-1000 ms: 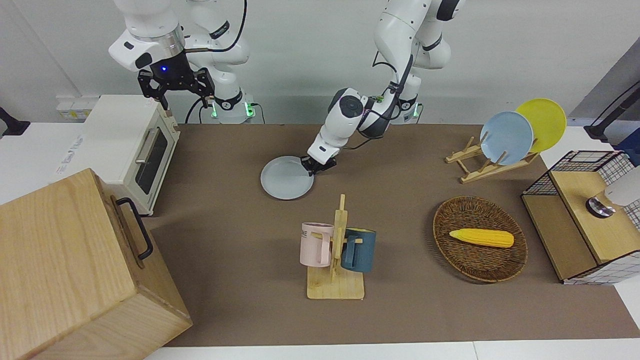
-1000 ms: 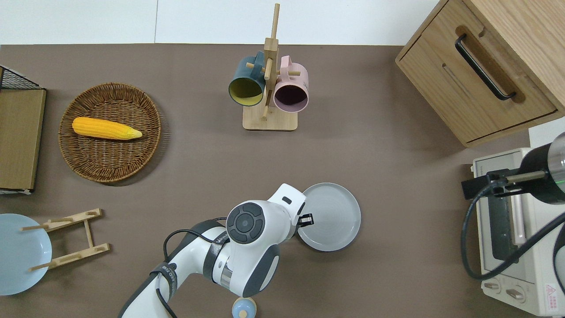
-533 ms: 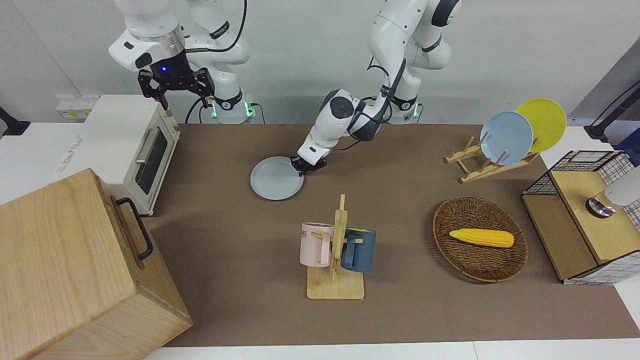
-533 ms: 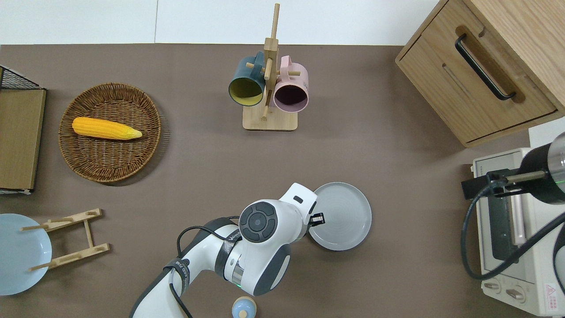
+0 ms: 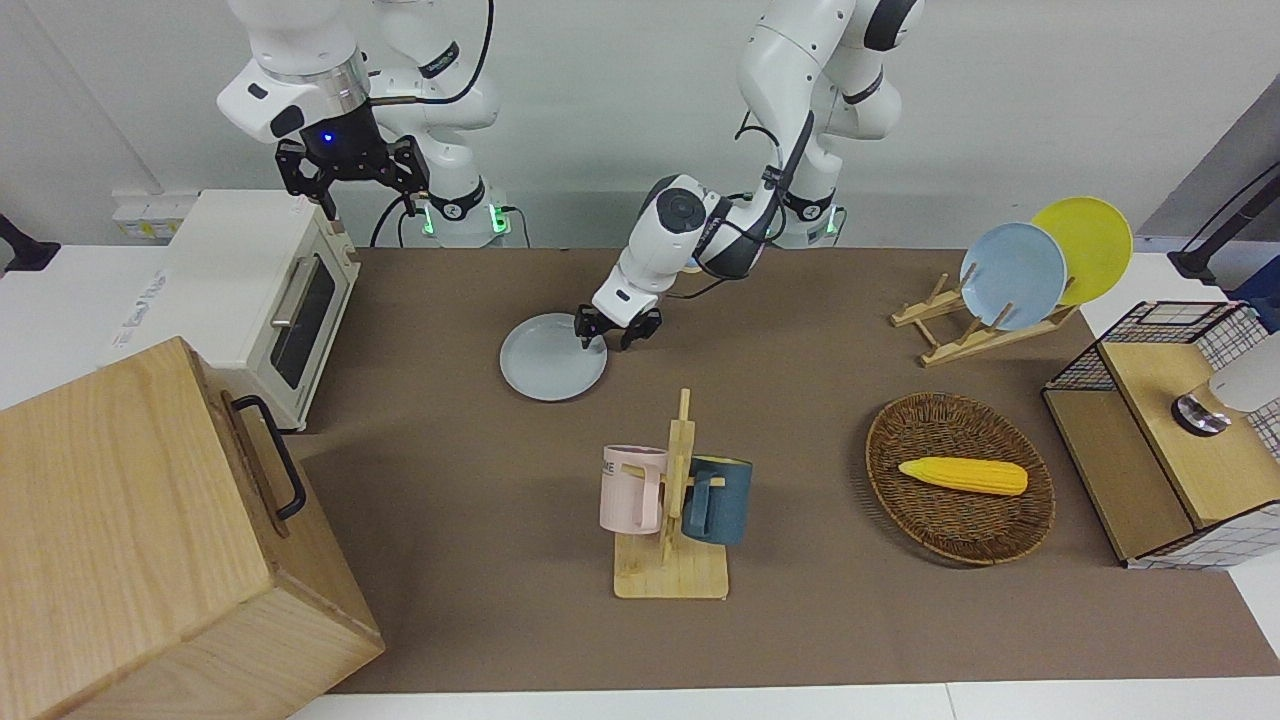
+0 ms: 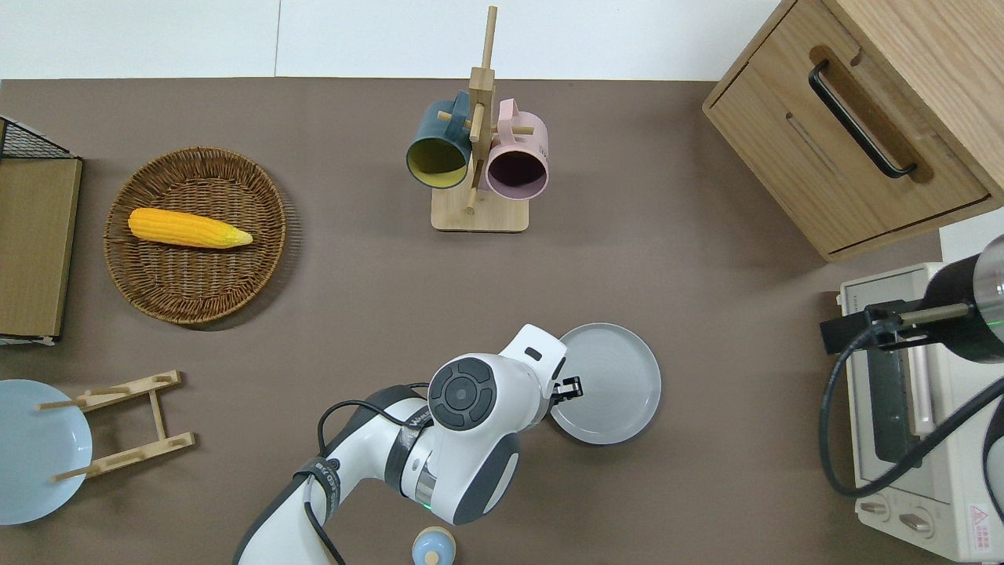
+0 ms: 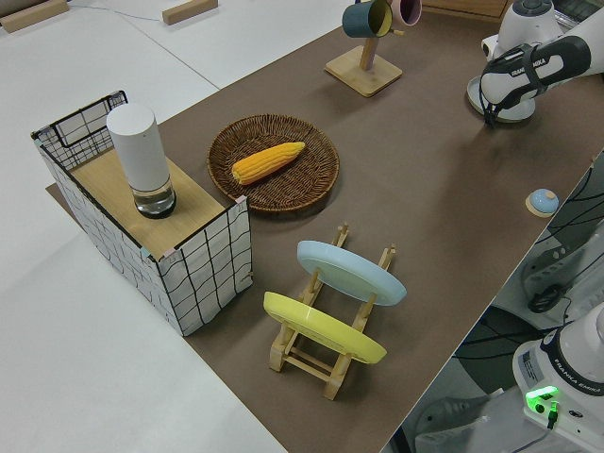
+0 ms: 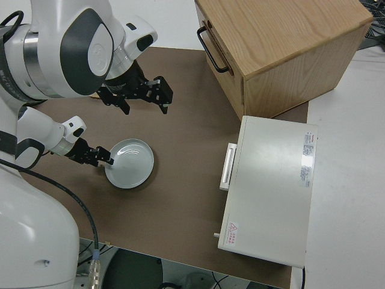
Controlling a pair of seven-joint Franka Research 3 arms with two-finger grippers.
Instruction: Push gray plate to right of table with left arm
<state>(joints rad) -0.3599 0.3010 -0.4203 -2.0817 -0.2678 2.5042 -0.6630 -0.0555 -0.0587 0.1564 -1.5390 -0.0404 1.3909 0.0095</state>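
Overhead: left arm point(image 6: 463, 439) wrist housing hides the gray plate's point(image 6: 608, 384) rim at frame centre; contact between left gripper point(image 6: 566, 387) and rim not resolvable. Sky-blue plate point(image 6: 31, 451) cut by left edge. Toaster oven point(image 6: 914, 416) cut by right edge.

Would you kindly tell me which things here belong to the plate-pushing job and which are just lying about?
Part of the job:
gray plate
left gripper, at the plate's rim
table

Just lying about:
mug rack
basket with corn
plate stand
toaster oven
wooden cabinet
parked right arm
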